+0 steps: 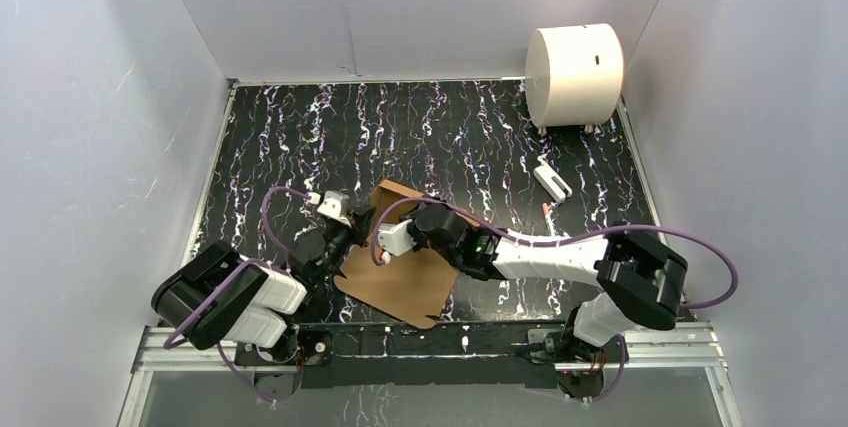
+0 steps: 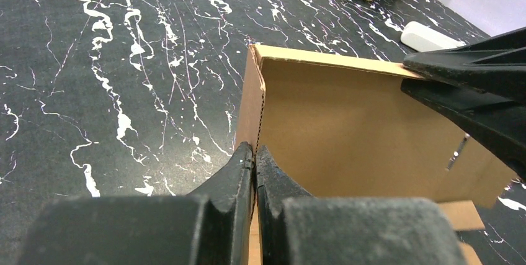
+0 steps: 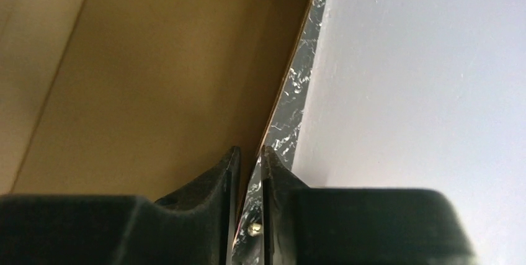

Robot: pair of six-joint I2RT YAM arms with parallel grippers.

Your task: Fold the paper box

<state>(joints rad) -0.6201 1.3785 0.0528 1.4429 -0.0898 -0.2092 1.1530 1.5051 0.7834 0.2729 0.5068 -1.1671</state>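
Box x1 (image 1: 400, 285), L gripper (image 2: 255, 149), R gripper (image 3: 249, 152)

counts from all three views:
- 1 plain brown thin-cardboard paper box (image 1: 400, 282), a single piece
- 2 black-and-white robot arms: left arm (image 1: 235, 299), right arm (image 1: 560, 252)
- 2 black two-finger claws: left claw (image 2: 255, 153), right claw (image 3: 248, 156)
- 2 purple cables: left cable (image 1: 268, 209), right cable (image 1: 728, 277)
- 1 large white cylinder (image 1: 573, 74), 2 small metal feet visible under it
- 1 small white rectangular block (image 1: 552, 181)
- 1 tiny reddish bit (image 1: 546, 208), too small to identify
- 1 black white-veined table (image 1: 420, 137)
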